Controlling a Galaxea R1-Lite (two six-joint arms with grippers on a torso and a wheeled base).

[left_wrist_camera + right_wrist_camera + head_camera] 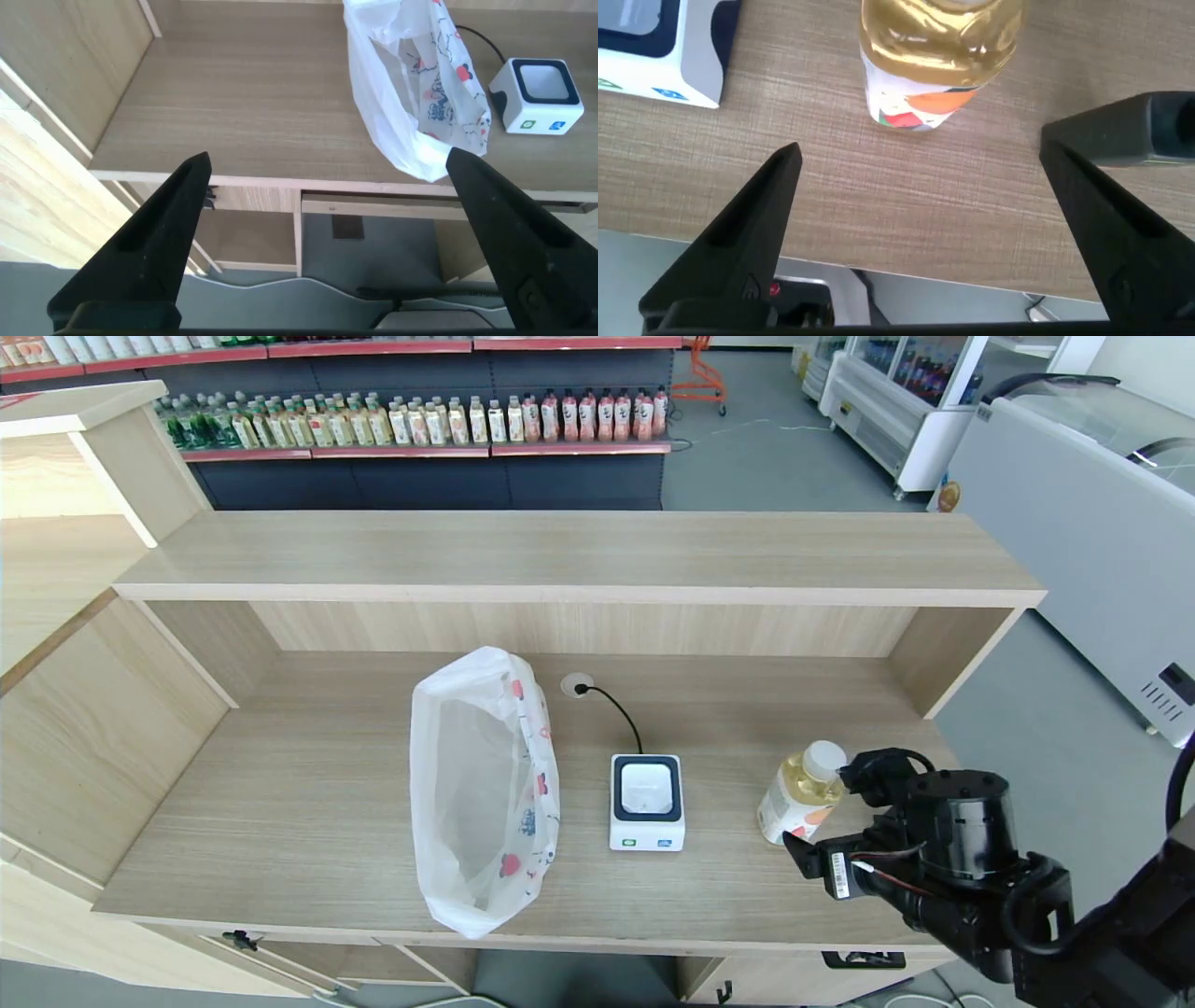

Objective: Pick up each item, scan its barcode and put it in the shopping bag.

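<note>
Wooden counter [280, 784], bottle [938, 56] just beyond spread right end effector [922, 149]

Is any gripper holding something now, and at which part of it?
Nothing is held. The right gripper is open, with the bottle standing just ahead of it; the left gripper is open and empty.

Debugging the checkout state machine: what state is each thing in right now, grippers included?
shopping bag: standing on the counter, mouth open, no item visible inside.
scanner: on the counter, window up, cable attached.
bottle: upright, capped, on the counter, not gripped.
right gripper: open, empty, just short of the bottle.
left gripper: open, empty, off the counter's front edge.
</note>
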